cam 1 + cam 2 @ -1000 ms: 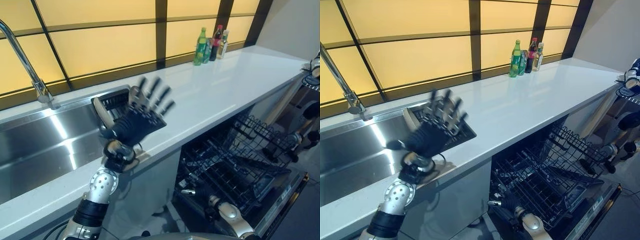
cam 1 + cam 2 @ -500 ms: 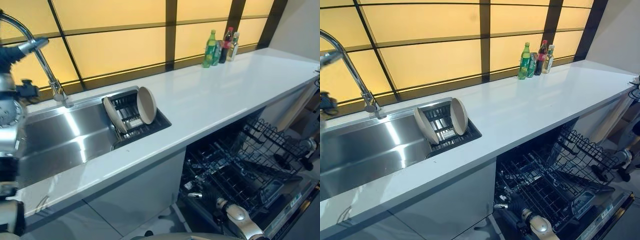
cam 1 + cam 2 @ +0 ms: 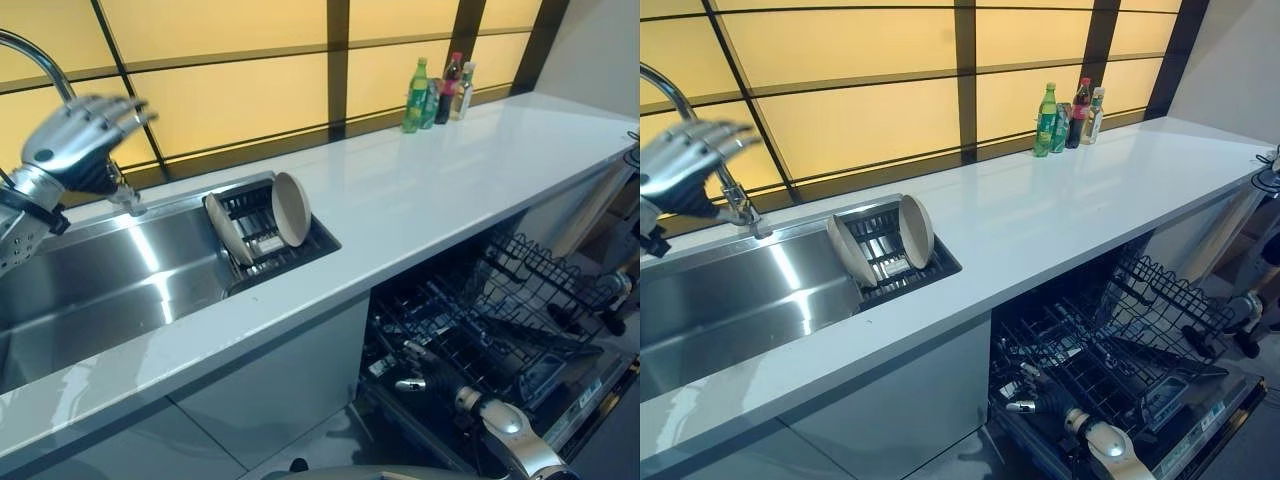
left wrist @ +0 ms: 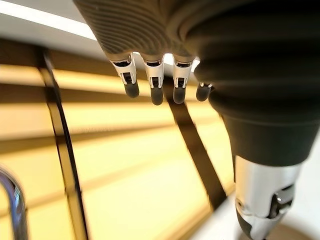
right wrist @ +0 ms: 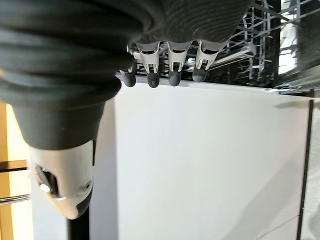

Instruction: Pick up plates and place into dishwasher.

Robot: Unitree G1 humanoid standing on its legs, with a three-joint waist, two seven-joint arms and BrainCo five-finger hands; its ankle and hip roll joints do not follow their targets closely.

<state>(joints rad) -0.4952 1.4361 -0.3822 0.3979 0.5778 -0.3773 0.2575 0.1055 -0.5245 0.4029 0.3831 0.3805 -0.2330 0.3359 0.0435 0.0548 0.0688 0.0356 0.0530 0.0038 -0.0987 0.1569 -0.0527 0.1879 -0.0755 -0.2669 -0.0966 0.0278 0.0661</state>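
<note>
The left hand point(image 3: 78, 140) hangs in the air above the far left end of the stainless steel sink point(image 3: 110, 290), fingers loosely spread and holding nothing, well apart from the two round beige plates point(image 3: 291, 208) standing on edge in the black wire drying rack point(image 3: 262, 235) at the sink's right end. The right hand point(image 3: 1040, 404) hangs low, right of the sink, beside the open dishwasher's black wire basket point(image 3: 500, 330), relaxed and empty. To grasp well, I judge the left hand should cross rightward over the sink, descend on the nearer plate's upper rim, and pinch it firmly before lifting straight up.
</note>
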